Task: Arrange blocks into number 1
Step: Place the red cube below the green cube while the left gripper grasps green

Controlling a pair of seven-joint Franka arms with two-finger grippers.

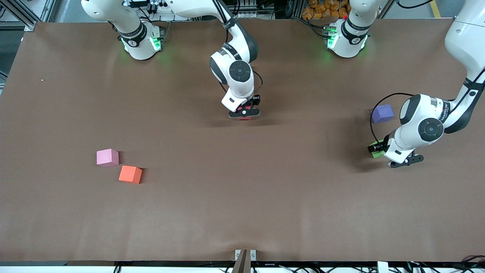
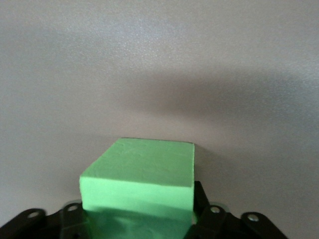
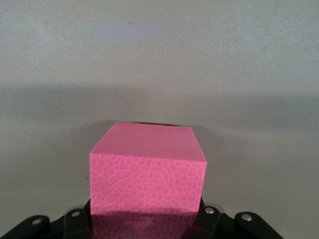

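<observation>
My right gripper (image 1: 244, 115) hangs low over the table's middle, shut on a bright pink block (image 1: 244, 118). In the right wrist view that block (image 3: 147, 169) fills the gap between the fingers (image 3: 207, 221). Toward the left arm's end of the table, my left gripper (image 1: 379, 151) is down at the table with its jaws against the sides of a green block (image 1: 376, 149). That green block (image 2: 144, 169) sits between the fingers (image 2: 209, 219) in the left wrist view. A purple block (image 1: 382, 113) lies beside the left arm, farther from the front camera than the green one.
A pink block (image 1: 107, 157) and an orange block (image 1: 130, 174) lie close together toward the right arm's end of the table, the orange one nearer to the front camera. The brown tabletop (image 1: 242, 197) stretches between them and the left gripper.
</observation>
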